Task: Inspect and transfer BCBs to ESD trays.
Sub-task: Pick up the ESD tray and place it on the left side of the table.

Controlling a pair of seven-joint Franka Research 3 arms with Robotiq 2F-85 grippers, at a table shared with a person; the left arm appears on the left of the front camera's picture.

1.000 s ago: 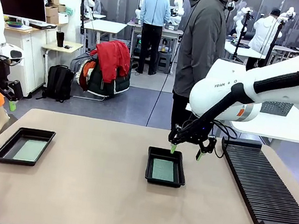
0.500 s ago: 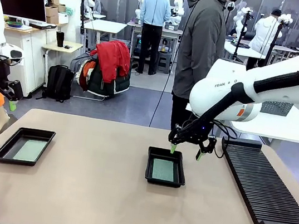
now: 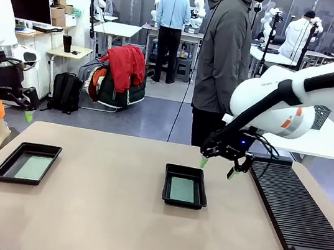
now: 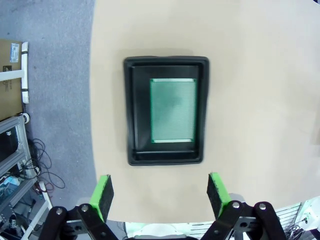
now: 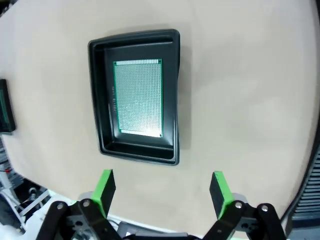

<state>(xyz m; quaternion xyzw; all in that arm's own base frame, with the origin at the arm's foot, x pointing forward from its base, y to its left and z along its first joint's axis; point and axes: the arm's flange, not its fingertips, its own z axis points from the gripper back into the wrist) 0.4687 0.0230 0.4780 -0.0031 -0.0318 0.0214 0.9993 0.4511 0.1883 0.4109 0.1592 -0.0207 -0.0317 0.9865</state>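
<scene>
On the desk [image 3: 109,217], a board [image 3: 33,167] is being carried in the left tray [image 3: 26,162] at 9 o'clock, another board [image 3: 182,189] in the middle tray [image 3: 185,186]. The right hand [image 3: 217,166] is being held wide and empty at 1 o'clock of the middle tray; the left hand [image 3: 9,115], also wide and empty, at 11 o'clock of the left tray.

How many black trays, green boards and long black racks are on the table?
Black trays: 2, the left tray and the middle tray
Green boards: 2, the board in the left tray and the board in the middle tray
Long black rack: 1
Total: 5
</scene>
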